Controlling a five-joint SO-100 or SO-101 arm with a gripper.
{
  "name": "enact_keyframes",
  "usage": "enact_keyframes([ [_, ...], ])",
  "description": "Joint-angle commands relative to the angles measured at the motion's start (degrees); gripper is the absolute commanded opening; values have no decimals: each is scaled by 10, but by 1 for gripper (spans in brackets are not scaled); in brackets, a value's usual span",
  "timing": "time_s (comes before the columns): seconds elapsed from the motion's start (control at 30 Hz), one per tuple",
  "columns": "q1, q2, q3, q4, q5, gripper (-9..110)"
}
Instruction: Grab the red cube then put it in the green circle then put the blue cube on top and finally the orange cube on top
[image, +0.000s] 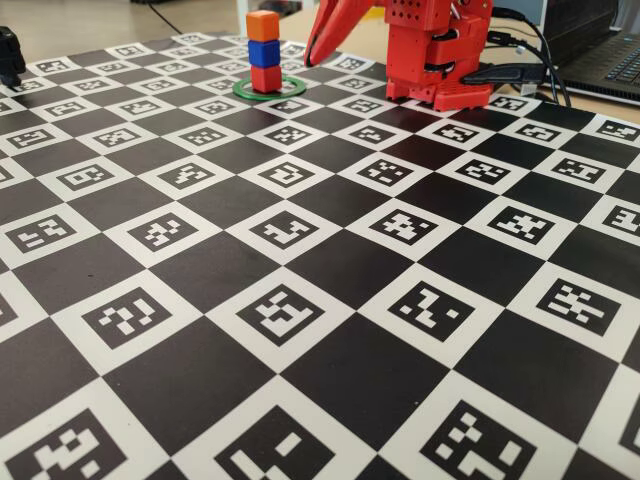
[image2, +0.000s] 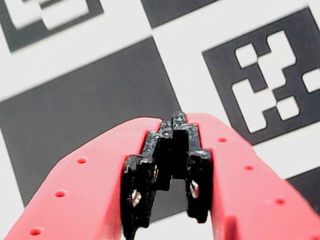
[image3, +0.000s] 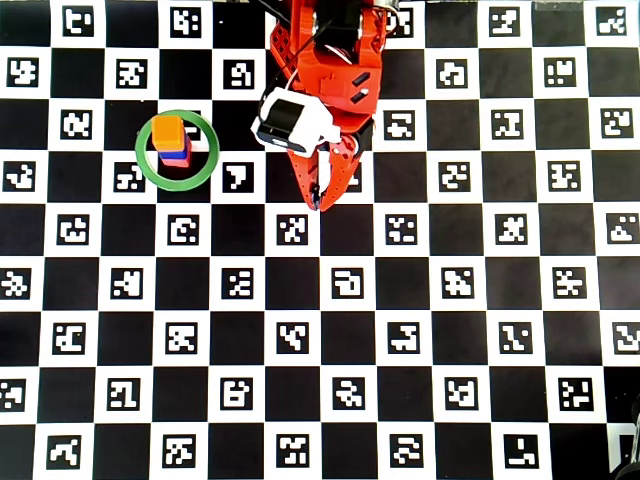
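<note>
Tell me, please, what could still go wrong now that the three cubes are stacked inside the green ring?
The small orange cube tops a narrow tower over the blue cube and red cube, so a bump could topple it. The shut red gripper sits close beside the tower, so an arm move toward it might clip it.

A flat black-and-white checkerboard mat (image: 300, 300) printed with square coded markers is spread across the whole tabletop. A dark laptop (image: 610, 60) is seen at the mat's far right corner in the fixed view, with black cables (image: 530, 45) trailing beside it. A small black object (image: 10, 55) is seen at the far left edge.
</note>
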Motion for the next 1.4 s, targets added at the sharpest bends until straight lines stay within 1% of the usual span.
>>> enact_keyframes([
  [0.0,-3,26,21,-1,-11,-4],
  [0.2,-2,42,81,8,-11,-5],
  [0.4,-8,64,81,63,-18,-5],
  [0.6,-10,64,81,133,-67,-5],
  [0.7,-10,64,81,166,-112,-5],
  [0.77,-10,64,81,190,-160,-5],
  [0.9,14,64,81,193,-181,-4],
  [1.37,15,64,81,194,-181,-4],
])
